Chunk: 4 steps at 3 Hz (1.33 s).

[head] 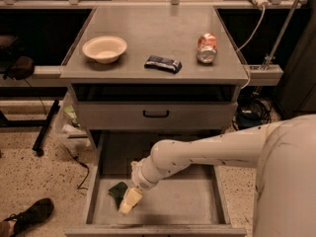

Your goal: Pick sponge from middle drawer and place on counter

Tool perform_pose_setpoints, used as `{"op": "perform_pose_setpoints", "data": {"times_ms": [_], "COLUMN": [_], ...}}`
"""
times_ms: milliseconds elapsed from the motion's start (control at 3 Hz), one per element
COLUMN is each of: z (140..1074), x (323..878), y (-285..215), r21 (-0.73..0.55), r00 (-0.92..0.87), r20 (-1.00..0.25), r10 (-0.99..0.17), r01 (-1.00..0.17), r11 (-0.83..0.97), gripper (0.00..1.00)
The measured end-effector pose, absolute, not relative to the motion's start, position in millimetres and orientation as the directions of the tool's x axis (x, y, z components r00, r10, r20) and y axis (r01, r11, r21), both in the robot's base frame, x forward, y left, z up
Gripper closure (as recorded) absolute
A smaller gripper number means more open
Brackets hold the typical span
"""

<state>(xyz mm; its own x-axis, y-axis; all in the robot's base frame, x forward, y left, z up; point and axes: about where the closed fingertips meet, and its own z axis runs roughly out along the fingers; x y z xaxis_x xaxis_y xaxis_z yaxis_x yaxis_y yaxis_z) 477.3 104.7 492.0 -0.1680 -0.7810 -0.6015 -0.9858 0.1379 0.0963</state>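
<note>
The sponge [117,190], dark green, lies on the grey floor of the open middle drawer [197,201], near its left side. My gripper [127,202] reaches down into the drawer from the right, its pale fingers [130,199] right beside the sponge and overlapping its right edge. The counter [158,33] is the flat grey top of the cabinet above.
On the counter stand a cream bowl [104,49] at the left, a dark blue snack-bar wrapper [163,63] in the middle and a tipped soda can [207,48] at the right. A shut drawer front with a black handle [156,114] is above the open drawer. A shoe [29,216] lies on the floor at the left.
</note>
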Motion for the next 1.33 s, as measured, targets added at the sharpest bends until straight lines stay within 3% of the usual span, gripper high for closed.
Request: {"op": "perform_pose_setpoints", "data": {"times_ms": [667,1333], "z": [436.8,389.8], "x": [509.1,516.4], "y": [118.3,144.1], "r21": [0.077,0.076], "r00": [-0.168,-0.09], "r20": [-0.645,-0.721], "r10": [-0.746,-0.688], "r01": [-0.985,-0.996], "r11": [0.155,0.05], "gripper": [0.0,0.0]}}
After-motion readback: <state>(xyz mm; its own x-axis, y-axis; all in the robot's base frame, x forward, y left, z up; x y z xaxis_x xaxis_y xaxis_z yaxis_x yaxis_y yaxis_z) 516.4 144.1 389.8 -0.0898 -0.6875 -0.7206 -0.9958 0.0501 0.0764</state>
